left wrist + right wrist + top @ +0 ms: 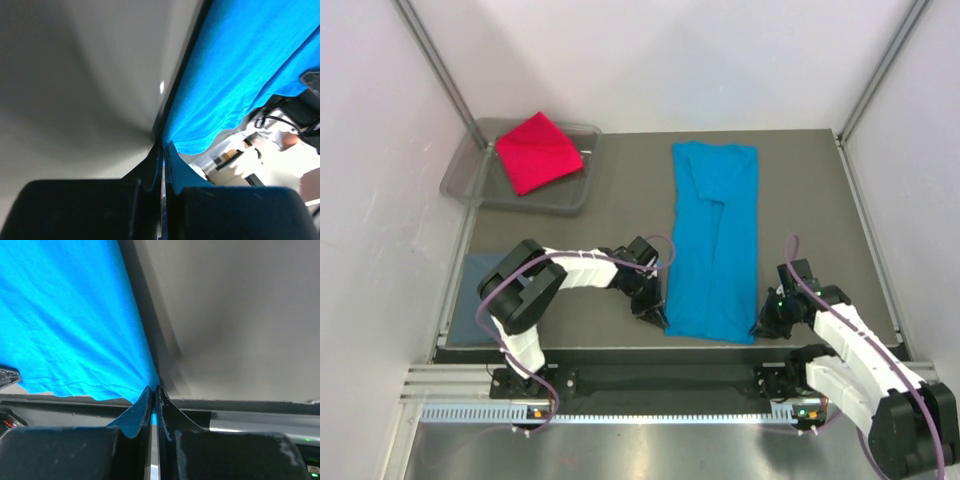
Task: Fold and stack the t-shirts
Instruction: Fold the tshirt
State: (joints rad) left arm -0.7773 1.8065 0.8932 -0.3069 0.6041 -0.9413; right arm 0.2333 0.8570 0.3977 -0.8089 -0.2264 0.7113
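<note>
you are holding the turquoise t-shirt [715,240] at its two near hem corners, where it is lying as a long strip on the table [620,180]. the left gripper [652,312] and the right gripper [763,325] are each pinching cloth with jaws closed, probably for carrying the hem toward the collar.

Left gripper [164,150], jaws together on the turquoise t-shirt [240,75] hem corner, grey table [75,75] alongside.
</note>
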